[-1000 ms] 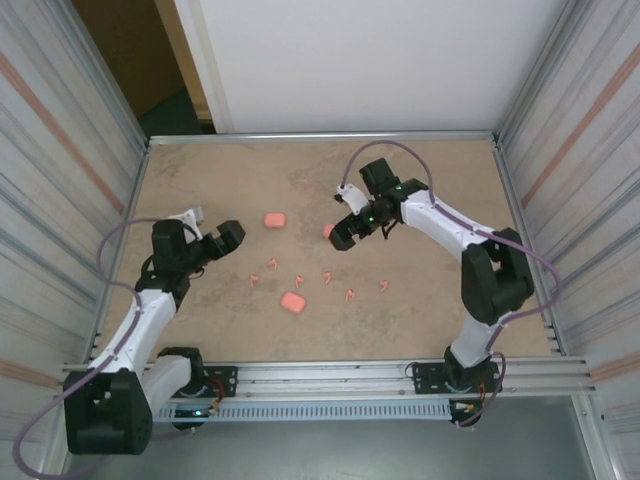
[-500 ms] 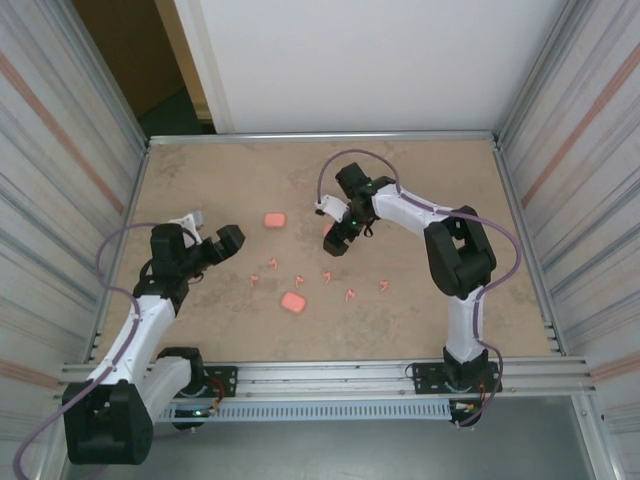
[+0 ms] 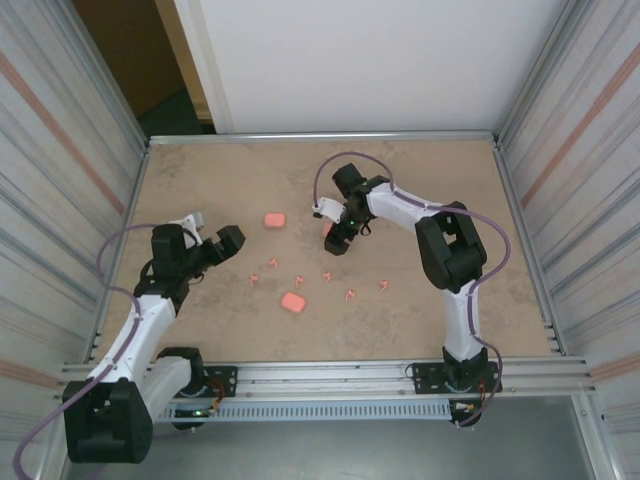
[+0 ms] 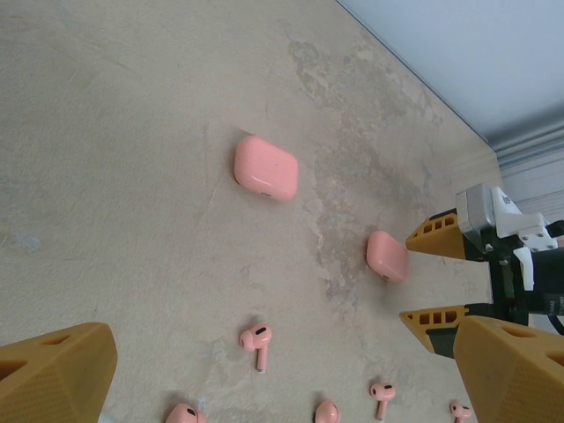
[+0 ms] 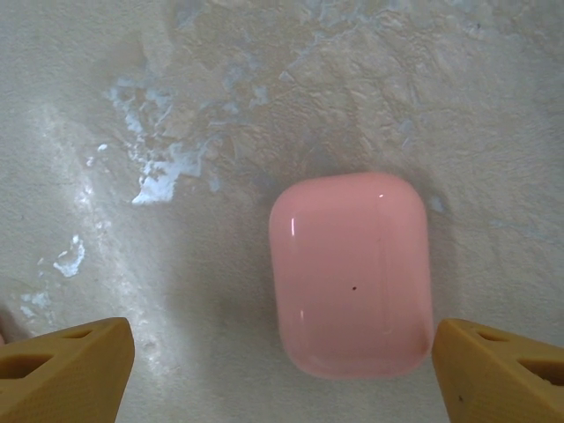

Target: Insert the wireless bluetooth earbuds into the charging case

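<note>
Earbuds (image 3: 299, 279) tiny, light, glossy hard plastic, likely slippery, so pinch across the stem; they lie loose on the near side of charging case (image 5: 352, 273), which right gripper (image 4: 430, 278) straddles with jaws apart, left gripper (image 3: 213, 228) agape well left of it.

White shells, black joint housings on left arm (image 3: 140, 322) and right arm (image 3: 400, 208); lilac cable (image 3: 345, 155) arching behind the right gripper (image 3: 336, 236); mustard-yellow wedge fingertips (image 5: 66, 366), hollow-slotted.
</note>
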### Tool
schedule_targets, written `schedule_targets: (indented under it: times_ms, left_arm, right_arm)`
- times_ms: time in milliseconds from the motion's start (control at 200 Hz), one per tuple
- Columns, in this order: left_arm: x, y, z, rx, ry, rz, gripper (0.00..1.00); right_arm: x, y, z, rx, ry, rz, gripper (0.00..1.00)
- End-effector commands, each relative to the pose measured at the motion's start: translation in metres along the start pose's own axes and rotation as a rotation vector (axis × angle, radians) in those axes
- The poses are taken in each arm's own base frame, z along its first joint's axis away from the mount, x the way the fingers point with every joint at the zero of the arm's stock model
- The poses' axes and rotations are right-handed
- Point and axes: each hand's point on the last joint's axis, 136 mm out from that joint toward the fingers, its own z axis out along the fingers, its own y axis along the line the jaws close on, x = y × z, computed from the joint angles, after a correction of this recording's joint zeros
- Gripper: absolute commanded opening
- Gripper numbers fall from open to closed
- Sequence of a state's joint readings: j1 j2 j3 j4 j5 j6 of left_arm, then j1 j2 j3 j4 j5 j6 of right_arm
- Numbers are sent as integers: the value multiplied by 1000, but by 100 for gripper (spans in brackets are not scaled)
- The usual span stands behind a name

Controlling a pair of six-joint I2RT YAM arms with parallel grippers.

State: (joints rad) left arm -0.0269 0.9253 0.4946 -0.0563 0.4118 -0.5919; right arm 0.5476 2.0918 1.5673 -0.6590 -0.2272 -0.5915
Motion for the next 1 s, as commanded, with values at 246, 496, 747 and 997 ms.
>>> schedule_targets:
  times_ms: [246, 496, 747, 997]
  left_arm:
    - [4, 5, -2, -14, 6, -18, 99]
    - [3, 7, -2, -25, 2, -17, 99]
    - [3, 8, -2, -36, 1, -13, 99]
    - [1, 8, -3, -42, 2, -4, 99]
  right_arm:
    - [5, -11, 14, 8, 48, -31, 79]
    - [12, -13, 21, 19, 80, -43, 68]
    - [17, -20, 25, 85, 88, -73, 53]
    - [14, -22, 22, 116, 53, -90, 36]
